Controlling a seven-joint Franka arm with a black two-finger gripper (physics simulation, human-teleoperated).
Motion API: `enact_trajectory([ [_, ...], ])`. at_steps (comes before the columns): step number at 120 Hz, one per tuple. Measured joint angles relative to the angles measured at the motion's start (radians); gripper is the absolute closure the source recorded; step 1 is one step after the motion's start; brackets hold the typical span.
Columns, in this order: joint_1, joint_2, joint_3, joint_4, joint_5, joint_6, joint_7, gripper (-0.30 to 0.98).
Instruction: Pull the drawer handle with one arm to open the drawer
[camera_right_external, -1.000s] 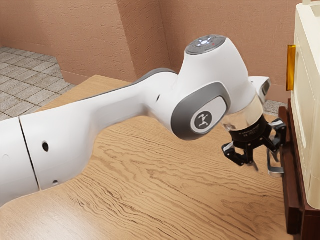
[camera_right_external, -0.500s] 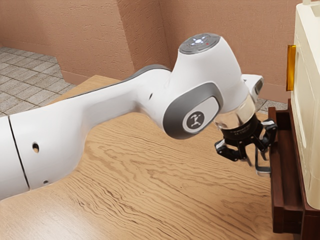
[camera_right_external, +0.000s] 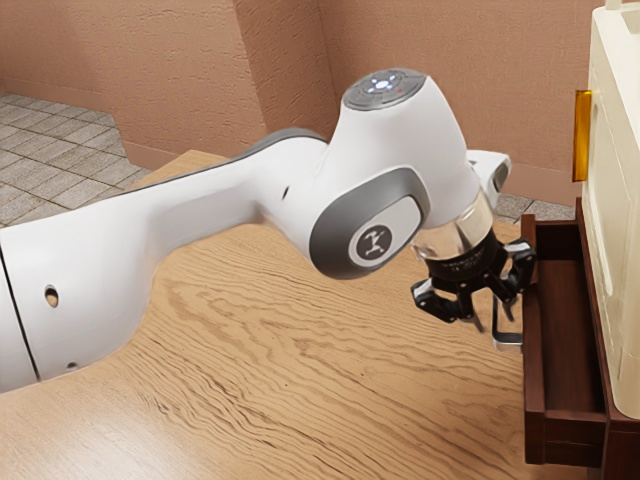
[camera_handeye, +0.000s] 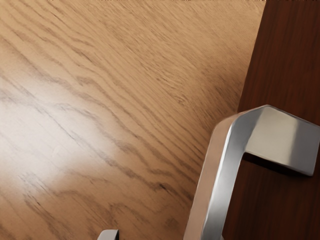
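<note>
Near the cabinet, my gripper (camera_right_external: 496, 318) points down with its fingers spread, at the metal handle (camera_right_external: 507, 340) of the dark brown drawer (camera_right_external: 535, 380). The drawer stands partly out of its cabinet, its inside showing from above. In the wrist view, the silver handle (camera_handeye: 218, 190) stands out from the dark drawer front (camera_handeye: 280, 60). My gripper (camera_handeye: 165, 237) has one fingertip out over the table side, apart from the handle, and a sliver of the other between handle and drawer front.
A wooden table (camera_right_external: 300, 380) lies under the arm. The cream cabinet body (camera_right_external: 615, 210), with an orange-yellow handle (camera_right_external: 581, 136), rises above the drawer at the exterior view's right. Brown walls (camera_right_external: 430, 50) stand behind.
My gripper has moved toward the exterior view's left, away from the cabinet. The drawer and its handle have come out with it, from nearly shut to partly open.
</note>
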Motion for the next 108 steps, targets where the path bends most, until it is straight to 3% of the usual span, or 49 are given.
enact_trajectory([
  [108,0.033,-0.104,0.03,-0.128,0.034,0.002,0.005,0.5],
])
